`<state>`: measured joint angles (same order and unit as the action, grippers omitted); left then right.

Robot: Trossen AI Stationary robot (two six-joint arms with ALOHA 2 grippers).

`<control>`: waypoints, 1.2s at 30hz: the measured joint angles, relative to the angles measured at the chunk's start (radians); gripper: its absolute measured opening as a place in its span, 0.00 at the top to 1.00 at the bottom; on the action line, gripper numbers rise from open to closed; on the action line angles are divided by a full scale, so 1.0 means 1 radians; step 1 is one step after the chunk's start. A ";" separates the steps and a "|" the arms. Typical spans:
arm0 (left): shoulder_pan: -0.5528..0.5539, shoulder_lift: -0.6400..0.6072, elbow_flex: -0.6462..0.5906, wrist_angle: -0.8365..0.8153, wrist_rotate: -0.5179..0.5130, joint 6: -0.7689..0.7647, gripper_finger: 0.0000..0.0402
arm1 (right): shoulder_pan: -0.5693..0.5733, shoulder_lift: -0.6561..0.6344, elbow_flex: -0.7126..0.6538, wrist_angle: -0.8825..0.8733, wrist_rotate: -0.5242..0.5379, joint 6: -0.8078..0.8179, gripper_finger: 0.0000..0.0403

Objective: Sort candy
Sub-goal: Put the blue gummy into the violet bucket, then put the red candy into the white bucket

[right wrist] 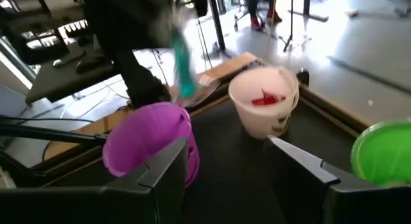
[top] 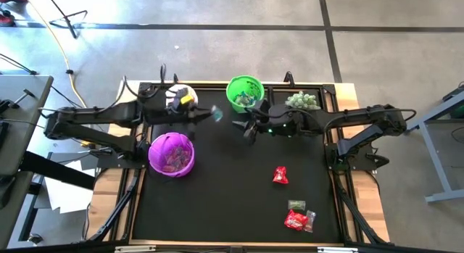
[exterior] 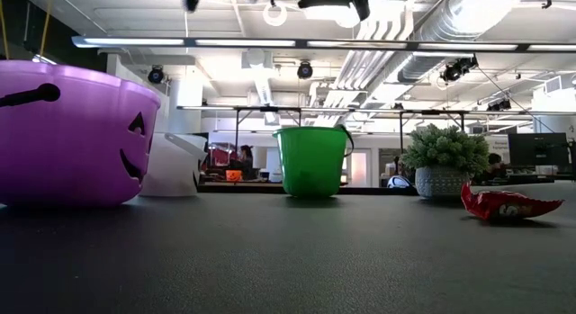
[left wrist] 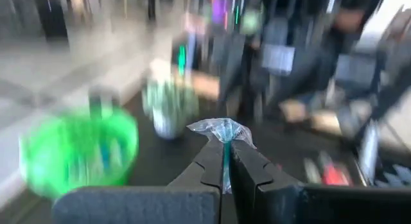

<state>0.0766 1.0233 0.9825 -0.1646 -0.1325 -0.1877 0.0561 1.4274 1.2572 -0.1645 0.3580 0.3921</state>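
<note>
My left gripper (top: 213, 112) hangs above the table between the white cup (top: 180, 98) and the green cup (top: 244, 92), shut on a silvery blue-white candy (left wrist: 223, 129). My right gripper (top: 247, 130) is open and holds nothing, in the air just near of the green cup. Loose candies lie on the black mat toward the near right: a red one (top: 280, 175), a dark one (top: 296, 204) and another red one (top: 294, 221). The purple pumpkin bucket (top: 172, 153) holds several candies. Red candy shows inside the white cup (right wrist: 264, 99). My left gripper pinches the blue-white candy between its two shut fingers (left wrist: 209, 163). The wrapper's crinkled end (left wrist: 221, 126) sticks out past the fingertips. The candy is lifted clear of the table.
A small potted plant (top: 302, 101) stands at the far edge, right of the green cup. The middle of the black mat (top: 232, 188) is bare. A raised wooden rim (top: 346, 209) borders the table. People and desks show in the room beyond.
</note>
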 joint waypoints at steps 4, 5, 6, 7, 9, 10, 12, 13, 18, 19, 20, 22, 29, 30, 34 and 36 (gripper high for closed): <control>-0.017 -0.100 0.000 -0.406 0.114 -0.214 1.00 | 0.000 -0.007 0.000 -0.089 0.000 0.093 0.50; -0.024 -0.122 0.000 -0.507 0.156 -0.282 1.00 | 0.000 -0.009 0.000 -0.108 0.000 0.112 0.50; -0.033 -0.142 0.000 -0.606 0.199 -0.346 1.00 | 0.000 -0.010 0.000 -0.123 0.000 0.131 0.50; -0.045 -0.157 0.000 -0.697 0.240 -0.404 1.00 | -0.001 -0.011 0.000 -0.141 0.000 0.147 0.50; -0.079 -0.180 0.000 -0.855 0.302 -0.489 1.00 | -0.001 -0.010 0.000 -0.167 0.000 0.173 0.50; -0.097 -0.185 0.000 -0.919 0.311 -0.516 1.00 | -0.001 -0.010 0.000 -0.171 0.000 0.182 0.50; -0.129 -0.190 -0.001 -1.019 0.289 -0.539 1.00 | -0.001 -0.010 0.000 -0.179 0.000 0.188 0.50; -0.140 -0.191 -0.002 -1.052 0.273 -0.538 0.99 | -0.001 -0.010 0.000 -0.185 0.000 0.188 0.50; -0.157 -0.190 -0.002 -1.067 0.249 -0.429 0.92 | -0.001 -0.010 0.000 -0.216 -0.020 0.239 0.50; -0.157 -0.190 -0.002 -1.055 0.238 -0.397 0.89 | -0.001 -0.010 0.000 -0.234 -0.040 0.250 0.50; -0.157 -0.190 -0.002 -1.050 0.230 -0.370 0.87 | -0.001 -0.010 0.000 -0.256 -0.060 0.270 0.50; -0.157 -0.186 -0.002 -1.049 0.209 -0.322 0.83 | 0.001 -0.010 0.000 -0.310 -0.105 0.329 0.50; -0.157 -0.164 -0.002 -0.936 0.145 -0.211 0.70 | 0.081 -0.005 -0.001 -0.608 -0.231 0.565 0.50; -0.157 -0.160 -0.002 -0.892 0.145 -0.200 0.69 | 0.100 -0.005 -0.006 -0.645 -0.232 0.605 0.50; -0.157 -0.140 -0.002 -0.684 0.141 -0.121 0.68 | 0.169 -0.002 -0.059 -0.719 -0.229 0.771 0.50; -0.157 -0.131 -0.002 -0.580 0.130 -0.092 0.68 | 0.197 0.000 -0.108 -0.700 -0.216 0.885 0.50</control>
<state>-0.0803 0.8928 0.9806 -0.7449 -0.0026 -0.2793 0.2535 1.4271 1.1491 -0.8649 0.1422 1.2770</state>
